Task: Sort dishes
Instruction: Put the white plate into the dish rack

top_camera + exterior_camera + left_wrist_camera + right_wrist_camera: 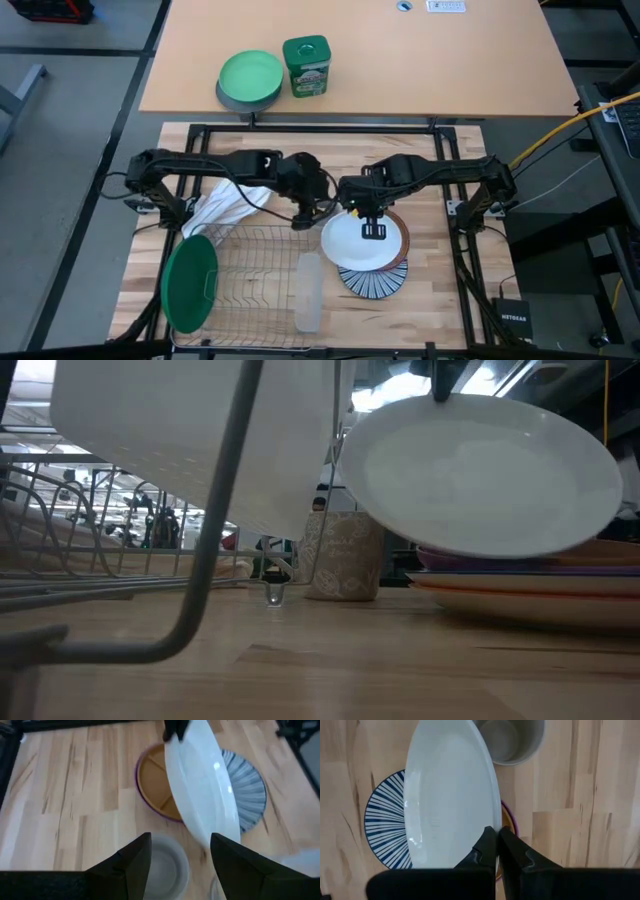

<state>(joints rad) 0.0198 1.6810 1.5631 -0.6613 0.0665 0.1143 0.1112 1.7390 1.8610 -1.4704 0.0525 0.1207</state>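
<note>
My right gripper (497, 847) is shut on a white plate (450, 795), which hangs tilted over a stack of plates (530, 588). A brown plate with a purple rim (155, 785) tops that stack. A blue-and-white striped plate (372, 283) lies flat on the table just nearer. My left gripper (181, 855) is open with nothing between its fingers. It hovers left of the white plate (360, 245), above a small grey mug (167, 867). A dark green plate (190, 283) stands on edge at the wire rack's (255, 262) left end. My right gripper pinches the white plate's rim (492, 826) between its two shut fingers. The fingers come from above and point down. The plate hangs tilted below them (480, 470), lifted off the brown plate.
A white cloth (228, 205) lies at the rack's far left corner, and a whitish plastic utensil holder sits at its right end. On the far table stand a light green plate on a grey bowl (250, 80) and a green tin (306, 66).
</note>
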